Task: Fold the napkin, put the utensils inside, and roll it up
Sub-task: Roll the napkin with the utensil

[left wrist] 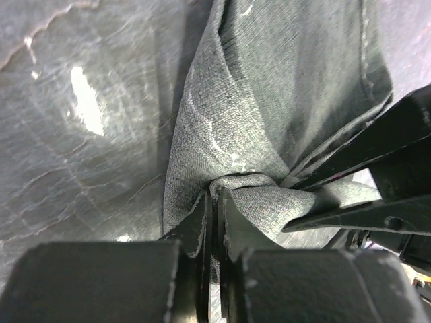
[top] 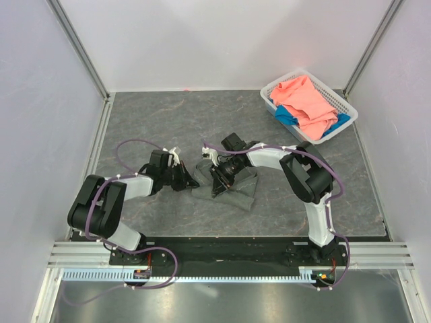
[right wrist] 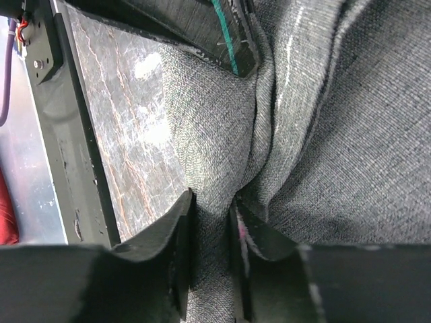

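The dark grey napkin (top: 232,194) lies bunched in the middle of the table, between both grippers. My left gripper (top: 187,176) is shut on a pinched fold at the napkin's left edge (left wrist: 269,101). My right gripper (top: 217,180) is opening around a thicker fold of the napkin (right wrist: 323,155) close by. The two grippers are nearly touching; the right gripper's black fingers (left wrist: 377,175) show in the left wrist view and the left gripper's fingers (right wrist: 202,33) show in the right wrist view. The fork and chopsticks are out of view.
A white basket (top: 345,101) at the back right holds a salmon-pink cloth (top: 306,101) and a blue cloth (top: 288,116). Walls enclose the table on the left, back and right. A metal rail (top: 222,256) runs along the near edge.
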Controlling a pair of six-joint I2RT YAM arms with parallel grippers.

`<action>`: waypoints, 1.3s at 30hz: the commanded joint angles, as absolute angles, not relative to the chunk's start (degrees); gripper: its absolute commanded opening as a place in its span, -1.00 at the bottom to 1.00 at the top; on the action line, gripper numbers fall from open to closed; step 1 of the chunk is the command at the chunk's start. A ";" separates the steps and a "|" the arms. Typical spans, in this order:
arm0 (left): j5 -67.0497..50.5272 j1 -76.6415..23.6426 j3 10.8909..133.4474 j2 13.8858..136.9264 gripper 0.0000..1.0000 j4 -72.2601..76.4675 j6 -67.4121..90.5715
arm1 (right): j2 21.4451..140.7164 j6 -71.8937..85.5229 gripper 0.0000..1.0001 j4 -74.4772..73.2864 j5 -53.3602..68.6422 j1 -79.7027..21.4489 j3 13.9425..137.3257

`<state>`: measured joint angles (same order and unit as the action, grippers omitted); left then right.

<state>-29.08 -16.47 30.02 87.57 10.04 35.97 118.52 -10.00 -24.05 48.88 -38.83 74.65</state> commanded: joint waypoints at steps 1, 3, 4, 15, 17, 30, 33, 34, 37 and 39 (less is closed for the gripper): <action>-26.46 -16.26 32.69 88.77 -0.96 2.47 33.05 | 118.84 -11.25 -0.21 -28.13 40.78 -39.20 73.74; -26.45 -16.26 33.57 89.29 -0.96 0.45 31.64 | 116.38 -10.64 -0.05 -28.12 39.20 -39.29 73.83; -26.54 -16.26 34.10 89.73 -0.96 -1.13 31.29 | 115.41 -10.46 0.08 -28.12 38.59 -39.29 73.92; -27.07 -16.17 36.39 91.05 -0.96 -5.10 28.74 | 92.76 -8.09 0.49 -24.96 20.59 -42.61 66.80; -27.33 -16.26 36.65 91.49 -0.96 -5.27 28.83 | 89.75 -7.21 0.52 -26.62 14.87 -43.94 64.44; -27.69 -16.26 36.91 92.11 -0.96 -5.54 28.74 | 79.81 3.52 0.54 -28.57 1.41 -53.00 53.09; -27.68 -16.26 37.00 92.02 -0.96 -5.63 28.65 | 80.16 2.20 0.55 -26.73 0.70 -53.26 53.00; -27.69 -16.26 37.00 92.02 -0.96 -5.71 28.57 | 80.33 1.76 0.55 -26.37 0.62 -53.35 53.17; -27.69 -16.26 37.09 91.85 -0.96 -5.80 28.56 | 81.56 0.53 0.56 -25.40 1.32 -53.44 53.52; -27.77 -16.26 37.26 92.02 -0.96 -5.89 28.48 | 83.05 0.53 0.56 -25.23 2.10 -53.44 53.88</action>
